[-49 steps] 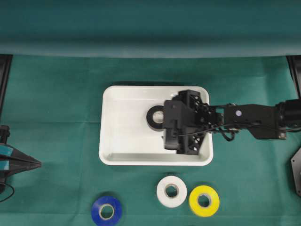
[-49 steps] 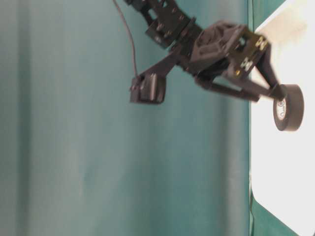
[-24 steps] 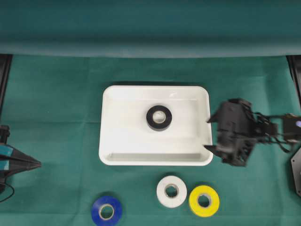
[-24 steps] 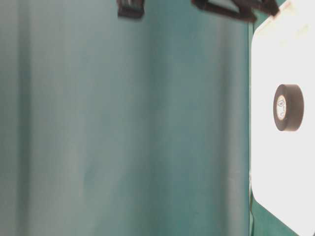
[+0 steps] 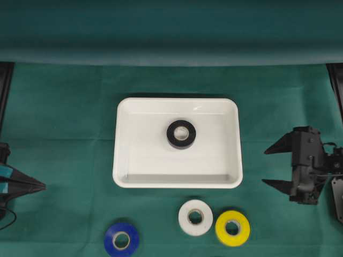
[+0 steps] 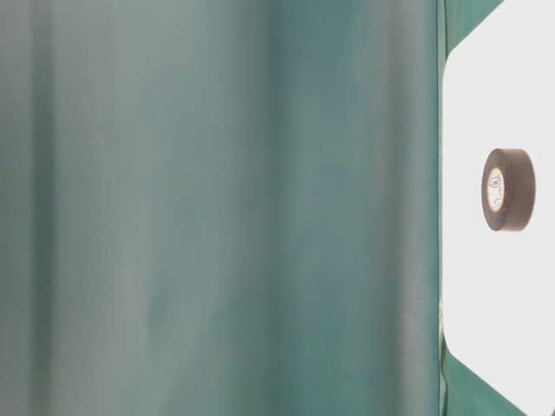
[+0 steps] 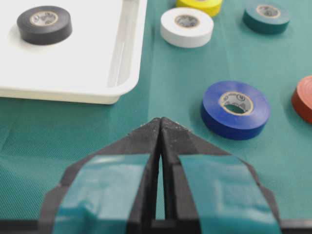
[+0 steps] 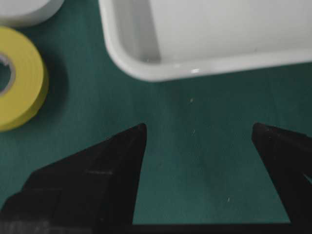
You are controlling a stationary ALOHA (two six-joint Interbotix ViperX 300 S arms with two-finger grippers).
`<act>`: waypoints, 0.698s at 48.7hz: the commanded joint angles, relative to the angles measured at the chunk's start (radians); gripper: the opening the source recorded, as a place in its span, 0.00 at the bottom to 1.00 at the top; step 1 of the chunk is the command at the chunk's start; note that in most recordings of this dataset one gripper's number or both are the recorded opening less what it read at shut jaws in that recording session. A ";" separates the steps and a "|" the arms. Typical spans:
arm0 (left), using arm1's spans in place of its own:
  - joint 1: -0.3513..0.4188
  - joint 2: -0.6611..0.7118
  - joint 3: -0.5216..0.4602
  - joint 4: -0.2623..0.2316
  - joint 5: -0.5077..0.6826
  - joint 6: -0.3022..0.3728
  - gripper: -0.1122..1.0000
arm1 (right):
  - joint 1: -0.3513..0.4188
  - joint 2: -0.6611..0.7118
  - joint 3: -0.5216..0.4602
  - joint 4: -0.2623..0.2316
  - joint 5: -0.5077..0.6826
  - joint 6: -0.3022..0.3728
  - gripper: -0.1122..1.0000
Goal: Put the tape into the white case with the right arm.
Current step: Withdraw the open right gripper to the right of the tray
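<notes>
Tape [image 5: 181,134], light, stiff, lying flat in white case [image 5: 128,176]: graspable across its rim; right hand [image 5: 276,167] gaping empty, left hand [image 7: 160,127] closed.

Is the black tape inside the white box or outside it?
Inside. The black tape lies flat in the middle of the white case, and no gripper touches it.

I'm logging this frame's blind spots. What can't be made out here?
- Red roll: cut off by the left wrist view's right edge.
- Print on the black tape: too small in the table-level view.
- Right gripper: its arm is cut off by the overhead view's right edge.
- White case: only a corner shows in the right wrist view.
</notes>
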 commanded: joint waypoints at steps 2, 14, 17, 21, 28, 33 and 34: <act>-0.002 0.006 -0.011 0.000 -0.005 0.000 0.10 | 0.002 -0.041 0.008 0.002 -0.008 0.002 0.82; -0.002 0.006 -0.011 0.000 -0.005 0.000 0.10 | 0.063 -0.130 0.044 0.006 -0.003 0.003 0.82; -0.002 0.005 -0.011 0.000 -0.005 0.000 0.10 | 0.101 -0.146 0.049 0.006 -0.003 0.003 0.82; -0.002 0.006 -0.011 0.000 -0.005 0.000 0.10 | 0.172 -0.163 0.054 0.006 0.000 0.003 0.82; -0.002 0.006 -0.011 0.000 -0.005 0.000 0.10 | 0.293 -0.166 0.063 0.006 0.003 0.003 0.82; -0.002 0.006 -0.011 0.000 -0.005 0.000 0.10 | 0.376 -0.167 0.077 0.002 0.005 -0.002 0.81; -0.002 0.006 -0.011 0.000 -0.005 0.000 0.10 | 0.388 -0.167 0.078 0.002 0.005 -0.003 0.81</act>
